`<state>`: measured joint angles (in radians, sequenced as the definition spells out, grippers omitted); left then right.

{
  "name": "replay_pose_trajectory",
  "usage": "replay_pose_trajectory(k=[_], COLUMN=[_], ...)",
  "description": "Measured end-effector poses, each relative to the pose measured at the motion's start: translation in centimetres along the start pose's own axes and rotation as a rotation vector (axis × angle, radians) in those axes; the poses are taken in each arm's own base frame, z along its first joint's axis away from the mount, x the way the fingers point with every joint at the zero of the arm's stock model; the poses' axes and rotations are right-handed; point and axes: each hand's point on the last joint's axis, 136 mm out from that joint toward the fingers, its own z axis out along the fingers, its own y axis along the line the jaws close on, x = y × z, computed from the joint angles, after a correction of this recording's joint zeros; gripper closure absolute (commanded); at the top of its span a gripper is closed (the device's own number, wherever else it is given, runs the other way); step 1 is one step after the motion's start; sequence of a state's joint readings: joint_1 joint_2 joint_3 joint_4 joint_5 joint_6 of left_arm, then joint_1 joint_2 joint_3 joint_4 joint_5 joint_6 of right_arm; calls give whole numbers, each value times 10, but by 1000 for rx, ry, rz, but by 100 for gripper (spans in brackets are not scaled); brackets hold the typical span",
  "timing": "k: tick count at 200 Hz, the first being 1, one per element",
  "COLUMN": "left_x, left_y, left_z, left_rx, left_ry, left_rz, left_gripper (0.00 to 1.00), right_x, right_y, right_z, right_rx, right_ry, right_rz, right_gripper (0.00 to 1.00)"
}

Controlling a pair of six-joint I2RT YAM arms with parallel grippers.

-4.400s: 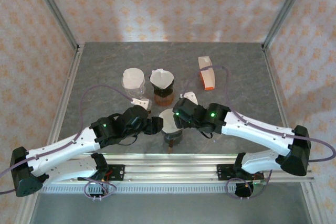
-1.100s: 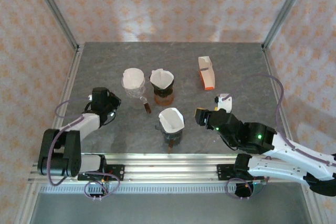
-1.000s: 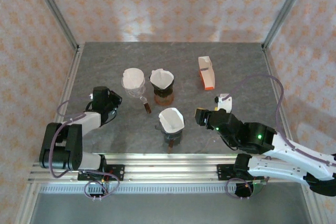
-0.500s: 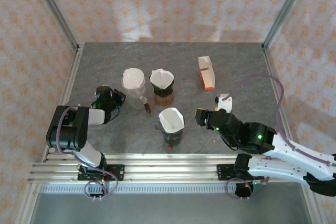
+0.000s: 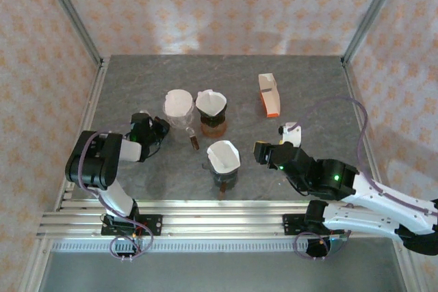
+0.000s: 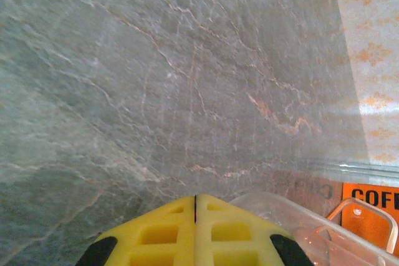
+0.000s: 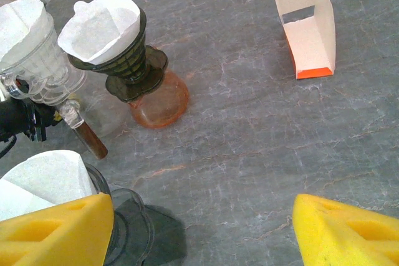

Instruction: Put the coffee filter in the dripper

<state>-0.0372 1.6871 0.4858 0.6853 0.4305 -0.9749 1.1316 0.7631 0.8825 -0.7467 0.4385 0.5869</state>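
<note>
White coffee filter [image 5: 223, 154] seated in dripper [image 5: 224, 177] — mouth up, axis upright.

Arms [image 5: 383, 200] white and black — purple cables [image 5: 365, 128], green lights [image 5: 336, 178], yellow fingers [image 7: 56, 228].

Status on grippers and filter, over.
Left gripper shut, empty. Right gripper open, empty. Coffee filter sits in near dripper. Nothing in the way.

Grey veined stone tabletop [image 5: 137, 87], evenly lit. Pale walls [image 5: 226, 5] with orange floral print on three sides. Aluminium corner posts [image 5: 68, 11]; slotted rail [image 5: 219, 213] along near edge.
</note>
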Motion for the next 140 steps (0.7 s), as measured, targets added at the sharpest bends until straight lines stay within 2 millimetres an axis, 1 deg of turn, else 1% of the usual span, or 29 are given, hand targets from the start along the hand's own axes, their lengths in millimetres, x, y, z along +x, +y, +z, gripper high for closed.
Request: replay_pose_trajectory(k=[50, 78, 100, 112, 122, 126, 134, 140], left_x=[17, 15, 8, -1, -11, -15, -22, -28], left_y=[-11, -8, -7, -10, -14, -15, -19, -24], left_z=[6, 5, -8, -19, -33, -38, -49, -60], left_rx=[28, 9, -8, -11, -16, -18, -22, -24], left_ry=[33, 22, -5, -39, -78, -91, -122, -152], left_rz=[24, 19, 16, 21, 30, 34, 48, 65], left_gripper=[100, 100, 100, 100, 100, 97, 86, 76], right_x=[1, 1, 1, 0, -1, -1, -2, -3], right_y=[0, 0, 0, -1, -2, -2, -3, -4], right_z=[2, 2, 2, 2, 1, 1, 1, 1], right_rx=[5, 5, 7, 12, 18, 20, 26, 30], right_ry=[4, 4, 2, -3, -8, -11, -17, -22], right_rz=[-4, -4, -1, 3, 9, 9, 14, 14], right_gripper=[24, 24, 24, 23, 22, 22, 22, 21])
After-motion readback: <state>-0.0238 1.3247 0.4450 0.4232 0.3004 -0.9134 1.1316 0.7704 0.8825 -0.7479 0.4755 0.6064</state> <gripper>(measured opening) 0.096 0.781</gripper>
